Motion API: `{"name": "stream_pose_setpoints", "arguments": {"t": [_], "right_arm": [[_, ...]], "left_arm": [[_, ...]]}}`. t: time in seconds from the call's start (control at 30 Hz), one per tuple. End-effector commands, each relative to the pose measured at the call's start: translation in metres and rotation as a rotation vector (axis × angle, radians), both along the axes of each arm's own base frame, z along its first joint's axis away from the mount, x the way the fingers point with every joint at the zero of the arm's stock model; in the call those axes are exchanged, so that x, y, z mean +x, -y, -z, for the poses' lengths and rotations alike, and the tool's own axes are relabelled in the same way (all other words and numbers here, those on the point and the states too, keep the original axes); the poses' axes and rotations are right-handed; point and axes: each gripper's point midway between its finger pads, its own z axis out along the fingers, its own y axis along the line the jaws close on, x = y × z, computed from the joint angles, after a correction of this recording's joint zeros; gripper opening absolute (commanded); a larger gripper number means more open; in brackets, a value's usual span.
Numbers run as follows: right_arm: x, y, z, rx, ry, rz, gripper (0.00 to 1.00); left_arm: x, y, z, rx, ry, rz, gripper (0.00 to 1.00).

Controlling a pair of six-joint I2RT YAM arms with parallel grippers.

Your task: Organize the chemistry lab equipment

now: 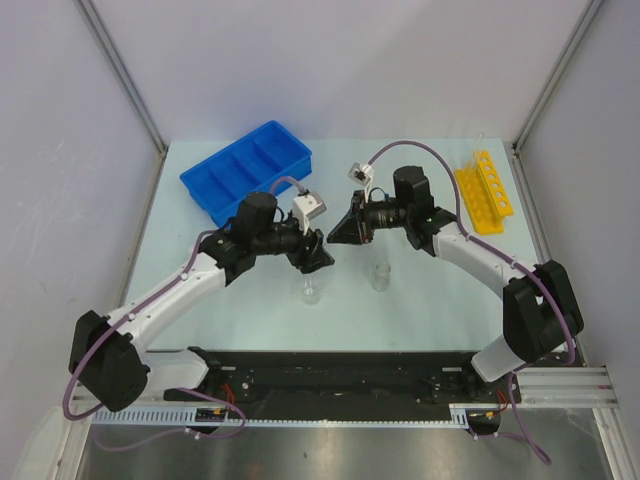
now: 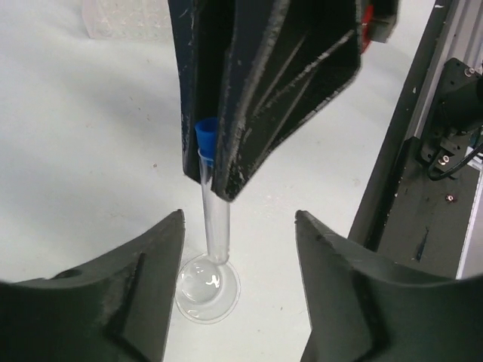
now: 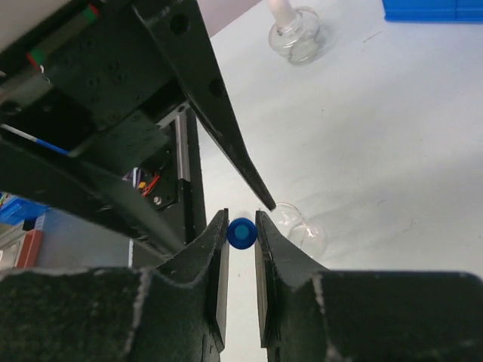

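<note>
1. From where I stand, the two grippers meet nose to nose over the middle of the pale bench [image 1: 420, 300], one reaching in from each side.
2. The right gripper [image 3: 241, 223] is pinched narrow on a thin blue-capped tube [image 2: 215, 226]. Its fingers [image 3: 219, 264] press on either side of the blue cap.
3. The tube stands close to upright. Its lower end hangs in the air above a small round glass vessel [image 2: 207, 290] that rests on the bench.
4. The left gripper [image 2: 240, 219] is spread wide and holds nothing. The tube and the vessel show in the gap between its fingers, but I cannot tell how near they are to them.
5. A second glass vessel [image 3: 294, 38] stands on the bench well apart from the first. Something pale sits in its neck, and I cannot make out what it is.
6. The blue divided tray [image 1: 247, 170] lies at an angle on the far left part of the bench, behind the left arm.
7. The yellow holed rack [image 1: 485, 190] lies at the far right of the bench, well apart from both grippers.
8. A clear plate [image 2: 124, 19] with a dimpled look lies flat on the bench at the far edge of the left wrist view, well apart from the vessel below the tube.
</note>
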Motion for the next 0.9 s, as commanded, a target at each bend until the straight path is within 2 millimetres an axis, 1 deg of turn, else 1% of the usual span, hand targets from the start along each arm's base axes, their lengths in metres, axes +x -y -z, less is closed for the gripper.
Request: {"name": "stream_pose_setpoints", "arguments": {"t": [0.0,0.03,0.07,0.1,0.13,0.2,0.23,0.27,0.3,0.33,0.37,0.4,0.43,0.47,0.53,0.57,0.63,0.67,0.7,0.73,0.77,0.8,0.87], "right_arm": [[0.014,0.011,-0.032,0.024,0.119,0.052,0.16],[0.016,0.014,-0.032,0.021,0.124,0.062,0.16],[0.019,0.017,-0.031,0.013,0.132,0.074,0.16],[0.024,0.023,-0.034,0.013,0.144,0.094,0.16],[0.027,0.027,-0.035,0.011,0.149,0.109,0.16],[0.038,0.038,-0.034,-0.004,0.17,0.154,0.16],[0.048,0.049,-0.035,-0.012,0.181,0.192,0.16],[0.056,0.057,-0.033,-0.029,0.187,0.232,0.16],[0.064,0.064,-0.031,-0.049,0.227,0.257,0.16],[0.074,0.076,-0.029,-0.069,0.239,0.301,0.16],[0.083,0.084,-0.025,-0.093,0.238,0.348,0.16],[0.09,0.091,-0.024,-0.107,0.26,0.372,0.16],[0.1,0.103,-0.021,-0.13,0.286,0.411,0.17],[0.111,0.112,-0.016,-0.157,0.292,0.459,0.17],[0.124,0.128,-0.01,-0.185,0.287,0.523,0.18],[0.136,0.143,-0.004,-0.204,0.275,0.575,0.18],[0.149,0.155,0.0,-0.223,0.268,0.62,0.18],[0.161,0.166,0.011,-0.251,0.252,0.652,0.17],[0.167,0.17,0.013,-0.259,0.249,0.667,0.17],[0.176,0.176,0.01,-0.264,0.259,0.69,0.18],[0.179,0.18,0.019,-0.288,0.231,0.695,0.18],[0.187,0.186,0.029,-0.306,0.209,0.709,0.17],[0.199,0.192,0.033,-0.326,0.207,0.727,0.18]], "left_arm": [[0.001,-0.003,-0.06,-0.12,0.15,0.024,0.72],[0.005,-0.011,-0.062,-0.124,0.164,-0.006,0.8],[0.008,-0.016,-0.069,-0.138,0.187,-0.026,0.86],[0.01,-0.022,-0.073,-0.147,0.204,-0.051,0.98],[0.013,-0.039,-0.08,-0.159,0.243,-0.113,1.0],[0.02,-0.058,-0.088,-0.172,0.284,-0.205,1.0],[0.021,-0.074,-0.091,-0.171,0.311,-0.266,1.0],[0.026,-0.088,-0.088,-0.146,0.325,-0.341,1.0],[0.027,-0.096,-0.085,-0.132,0.333,-0.373,1.0],[0.028,-0.104,-0.074,-0.108,0.325,-0.4,1.0],[0.025,-0.112,-0.071,-0.091,0.34,-0.424,1.0],[0.025,-0.115,-0.064,-0.079,0.336,-0.436,1.0],[0.023,-0.117,-0.049,-0.064,0.315,-0.441,1.0],[0.021,-0.118,-0.044,-0.059,0.306,-0.445,1.0],[0.02,-0.119,-0.035,-0.032,0.28,-0.443,1.0],[0.02,-0.12,-0.036,-0.022,0.277,-0.445,1.0],[0.024,-0.121,-0.034,-0.014,0.279,-0.457,1.0],[0.024,-0.121,-0.034,-0.009,0.281,-0.453,1.0],[0.024,-0.121,-0.032,-0.006,0.276,-0.451,1.0],[0.023,-0.121,-0.031,0.0,0.274,-0.447,1.0],[0.023,-0.121,-0.03,0.001,0.271,-0.447,1.0],[0.023,-0.122,-0.03,0.002,0.274,-0.448,1.0],[0.022,-0.122,-0.029,0.003,0.274,-0.451,1.0]]}}
